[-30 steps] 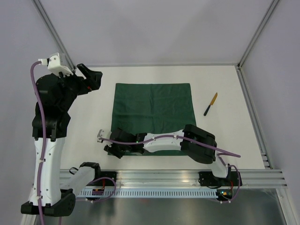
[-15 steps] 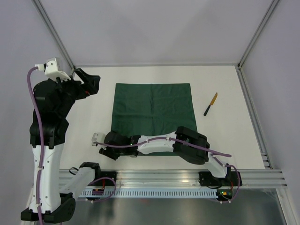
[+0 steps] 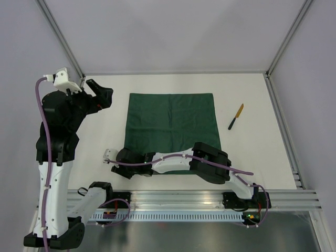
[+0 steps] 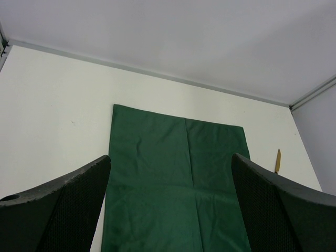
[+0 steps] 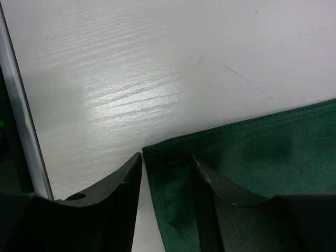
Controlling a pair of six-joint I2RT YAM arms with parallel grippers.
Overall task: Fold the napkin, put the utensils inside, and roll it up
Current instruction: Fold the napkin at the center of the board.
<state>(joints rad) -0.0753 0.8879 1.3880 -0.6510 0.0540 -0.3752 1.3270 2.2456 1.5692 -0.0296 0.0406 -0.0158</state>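
Note:
The dark green napkin (image 3: 173, 121) lies flat and unfolded on the white table, with faint crease lines across it. My right gripper (image 3: 126, 168) is low at its near left corner. In the right wrist view the right gripper (image 5: 167, 156) is open: one finger rests on the napkin (image 5: 262, 152), the other beside it over bare table, and the corner lies between them. My left gripper (image 3: 102, 94) hangs raised at the far left, open and empty. Through the left gripper (image 4: 170, 157) I see the napkin (image 4: 157, 173). The yellow-and-dark utensil (image 3: 236, 116) lies right of the cloth, also in the left wrist view (image 4: 277, 160).
A metal rail (image 3: 210, 197) runs along the near table edge under the arm bases. Frame posts (image 3: 278, 94) and grey walls bound the back and sides. My right arm (image 3: 210, 163) lies across the napkin's near edge.
My right gripper shifted slightly at the napkin's near left corner. The left arm shifted slightly and stayed raised and open.

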